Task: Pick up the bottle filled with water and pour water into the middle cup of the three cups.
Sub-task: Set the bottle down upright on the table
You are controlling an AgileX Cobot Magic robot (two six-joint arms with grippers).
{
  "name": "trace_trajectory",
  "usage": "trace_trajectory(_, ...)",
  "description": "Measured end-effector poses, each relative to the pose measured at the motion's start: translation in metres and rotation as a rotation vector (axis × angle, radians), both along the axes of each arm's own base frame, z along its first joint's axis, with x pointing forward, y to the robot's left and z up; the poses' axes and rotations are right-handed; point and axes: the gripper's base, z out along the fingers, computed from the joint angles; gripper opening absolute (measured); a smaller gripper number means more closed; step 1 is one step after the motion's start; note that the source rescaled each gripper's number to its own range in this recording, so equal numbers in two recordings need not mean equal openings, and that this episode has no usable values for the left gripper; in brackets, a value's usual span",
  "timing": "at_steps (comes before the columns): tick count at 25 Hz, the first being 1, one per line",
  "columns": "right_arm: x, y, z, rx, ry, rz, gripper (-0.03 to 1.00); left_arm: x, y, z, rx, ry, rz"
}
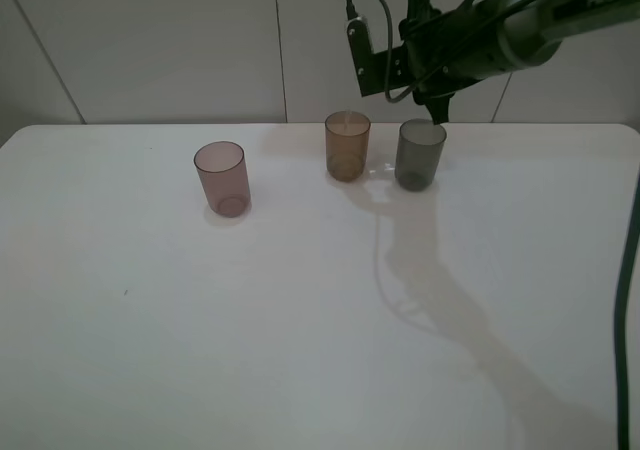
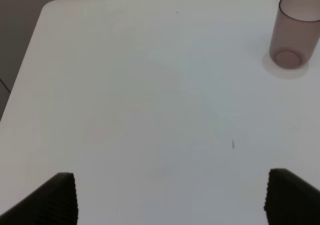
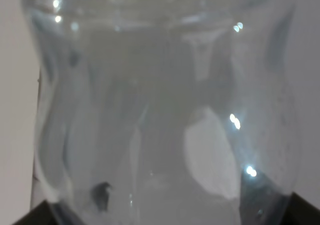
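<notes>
The clear bottle (image 3: 160,110) fills the right wrist view, held between the dark fingertips (image 3: 42,215) of my right gripper (image 3: 170,217). Its water level is hard to make out. In the exterior view my right gripper (image 1: 438,105) hangs just above and behind the dark-grey cup (image 1: 420,153); the bottle itself does not show there. The amber-brown middle cup (image 1: 347,145) stands just left of the grey one. The mauve-pink cup (image 1: 221,178) stands further left and also shows in the left wrist view (image 2: 295,32). My left gripper (image 2: 170,200) is open and empty above bare table.
The white table (image 1: 250,330) ends at a pale wall close behind the cups. The right arm (image 1: 510,30) reaches in from the upper right with a cable loop (image 1: 385,40). A small glint lies on the table (image 1: 378,170) between the amber and grey cups.
</notes>
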Motion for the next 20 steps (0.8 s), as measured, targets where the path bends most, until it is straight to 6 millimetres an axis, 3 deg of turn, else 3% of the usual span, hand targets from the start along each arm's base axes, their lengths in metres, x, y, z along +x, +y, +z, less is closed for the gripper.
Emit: trace_trajectory(20,-0.0015,0.0030,0.0006,-0.101,0.014,0.038,0.02,0.0000,0.0000,0.0000,0.000,0.000,0.000)
